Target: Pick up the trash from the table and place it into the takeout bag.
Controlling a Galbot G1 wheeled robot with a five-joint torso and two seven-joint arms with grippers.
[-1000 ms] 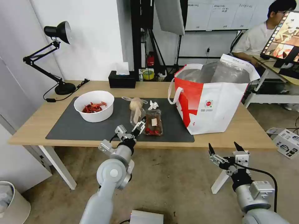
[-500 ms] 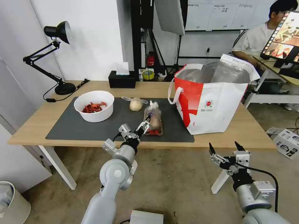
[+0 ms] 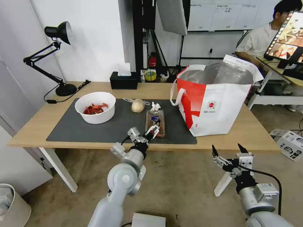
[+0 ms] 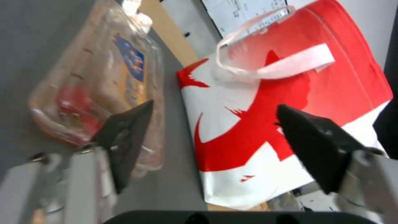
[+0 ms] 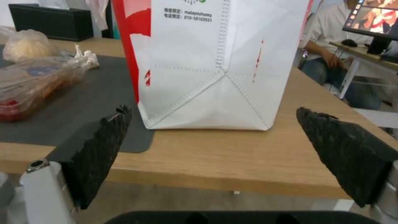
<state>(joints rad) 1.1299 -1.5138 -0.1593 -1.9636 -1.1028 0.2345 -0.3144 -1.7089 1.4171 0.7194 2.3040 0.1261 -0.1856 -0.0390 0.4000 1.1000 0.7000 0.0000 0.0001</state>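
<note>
The left tool (image 3: 153, 130) hovers wide open and empty at the near end of the clear plastic tray (image 3: 155, 123), one finger right against the tray's side in the wrist view and nothing pinched. That tray lies flat on the dark mat of the tabletop (image 3: 249, 132), its long axis running away from the robot, with the red-and-white bag (image 3: 217, 104) standing just to its right, so I'd say the left arm is plainly the nearer one. The right tool (image 3: 229, 150) waits low off the front edge, open too, holding nothing.
</note>
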